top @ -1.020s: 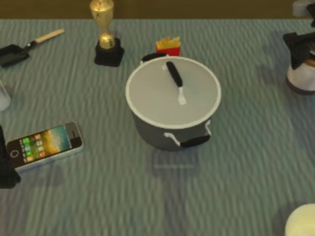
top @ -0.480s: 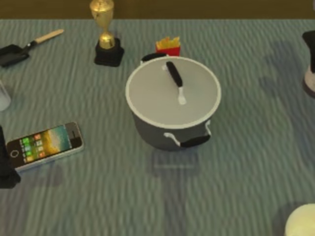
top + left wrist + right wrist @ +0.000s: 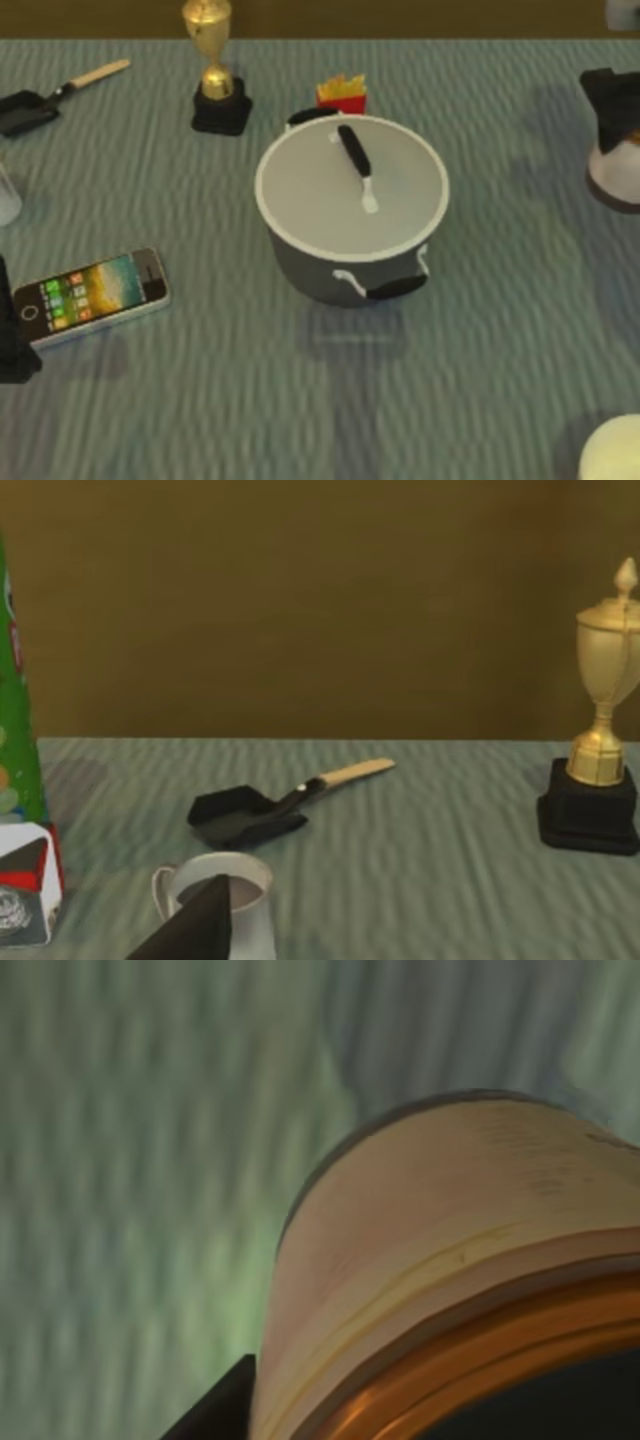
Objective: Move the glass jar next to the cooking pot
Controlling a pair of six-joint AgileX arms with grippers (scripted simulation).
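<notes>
So the glass jar (image 3: 612, 170) sits at the far right edge of the bench (image 3: 200, 400), well apart from the cooking pot (image 3: 350, 215), which is in the middle with its lid on, so no telling what's inside. One jar, one pot. The right gripper (image 3: 608, 100) is right on top of the jar; the right wrist view is filled with the jar's white label and orange band, with a dark finger (image 3: 215, 1410) showing just beside it. Looks like the fingers are around the jar, but I honestly can't tell whether they're clamped on it.

Compared to half a second ago, the jar and gripper are back further into view; they'd nearly slid off the right edge.

Around the pot: one trophy (image 3: 217, 65), one box of fries (image 3: 341, 93) just behind the pot, one phone (image 3: 90, 295), one small shovel (image 3: 55, 92), one mug (image 3: 225, 900) holding something dark, and one pale round thing (image 3: 615, 455) at the bottom right.

The left gripper (image 3: 12, 335) is parked at the left edge; can't tell its fingers either.
</notes>
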